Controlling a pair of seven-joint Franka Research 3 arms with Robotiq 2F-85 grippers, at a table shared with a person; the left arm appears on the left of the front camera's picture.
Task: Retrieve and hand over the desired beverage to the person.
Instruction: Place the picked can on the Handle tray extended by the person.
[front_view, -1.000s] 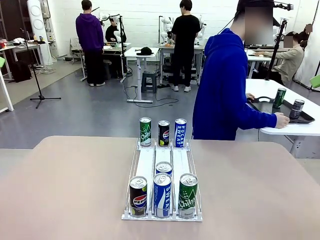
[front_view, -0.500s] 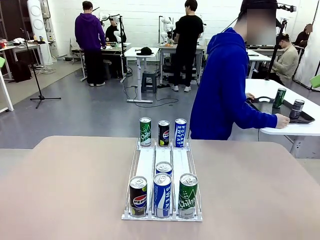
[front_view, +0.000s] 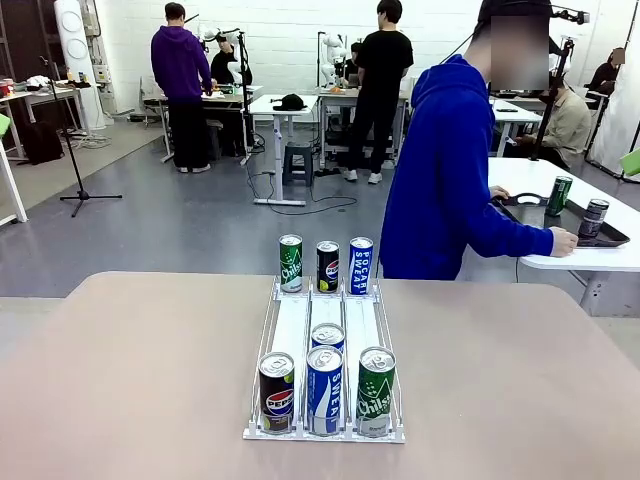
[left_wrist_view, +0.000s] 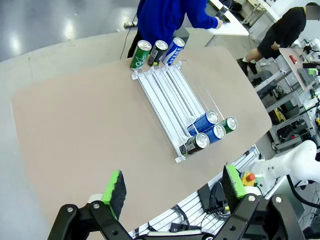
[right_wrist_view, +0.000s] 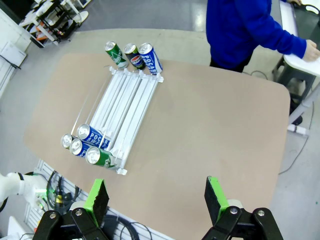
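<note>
A white wire rack (front_view: 300, 330) on the tan table holds drink cans. At its far end stand a green Chilsung can (front_view: 290, 263), a Pepsi can (front_view: 327, 266) and a blue Pocari Sweat can (front_view: 360, 265). At its near end stand a Pepsi (front_view: 276, 392), a Pocari (front_view: 324, 390) with another behind it, and a Chilsung (front_view: 376, 391). The person (front_view: 440, 170) in the blue hoodie stands beyond the far edge, turned to a side table. My left gripper (left_wrist_view: 174, 185) and right gripper (right_wrist_view: 157, 196) hang open high above the table, holding nothing.
A white side table (front_view: 580, 262) at the right carries a black tray (front_view: 612, 238) with two cans; the person's hand (front_view: 563, 241) rests beside it. Bare tan tabletop (front_view: 130, 370) lies on both sides of the rack. Other people work at benches far behind.
The person in blue has shifted slightly left, still facing the side table. A person in black in the background stepped right. The cans and both grippers are unchanged.
</note>
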